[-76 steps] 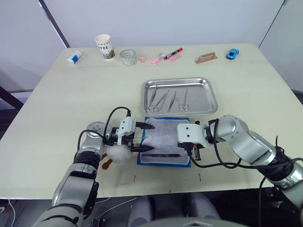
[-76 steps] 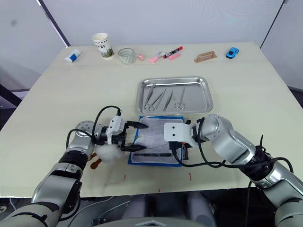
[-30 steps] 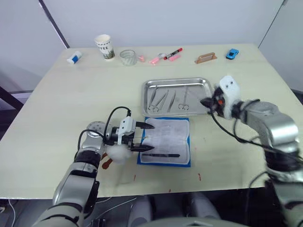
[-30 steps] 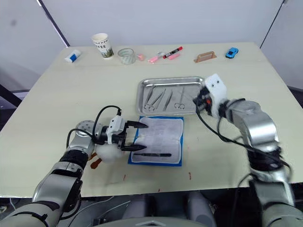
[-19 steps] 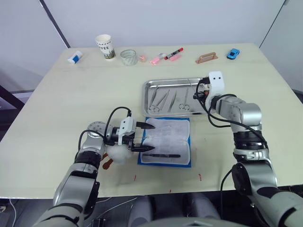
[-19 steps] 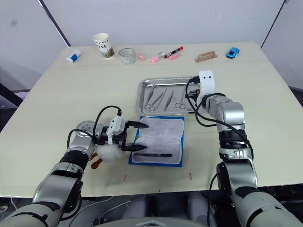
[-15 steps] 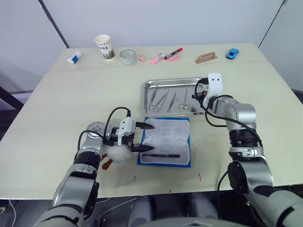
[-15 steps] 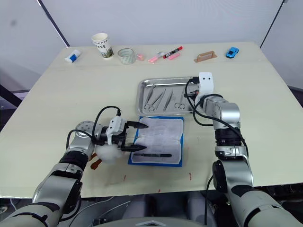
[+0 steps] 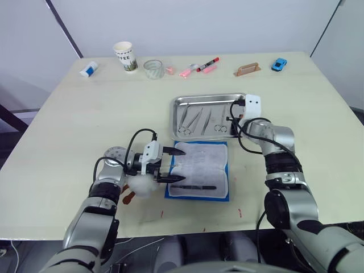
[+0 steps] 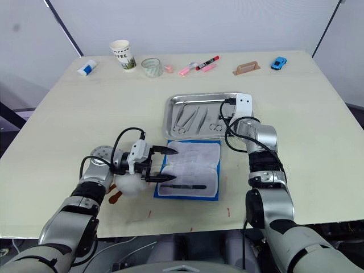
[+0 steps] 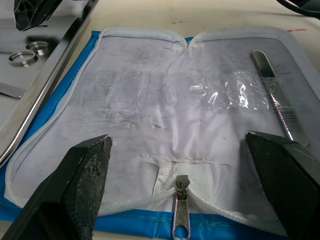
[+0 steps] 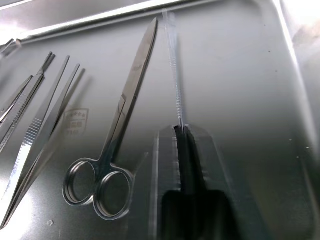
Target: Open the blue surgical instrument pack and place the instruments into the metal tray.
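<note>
The blue surgical instrument pack (image 9: 225, 170) lies open on the table just in front of the metal tray (image 9: 213, 98), pale lining (image 11: 165, 100) up. One slim instrument (image 9: 194, 186) still lies in the pack, along its near edge (image 11: 278, 102). My left gripper (image 9: 173, 165) is open, its fingers straddling the pack's left edge and zip. My right gripper (image 12: 184, 145) is low inside the tray's right part (image 9: 233, 118), shut on a thin silvery instrument (image 12: 173, 60). Scissors (image 12: 117, 145) and tweezers (image 12: 45, 125) lie in the tray beside it.
A white plush toy (image 9: 142, 185) sits under my left wrist. Along the far edge stand a paper cup (image 9: 125, 56), a clear glass (image 9: 153, 69), markers (image 9: 207, 62), a wooden piece (image 9: 247, 69), a blue toy car (image 9: 278, 64) and a small white-blue item (image 9: 89, 69).
My right gripper left the pack, swung up to the tray carrying a thin instrument, and has sunk lower into the tray. The left gripper has not moved.
</note>
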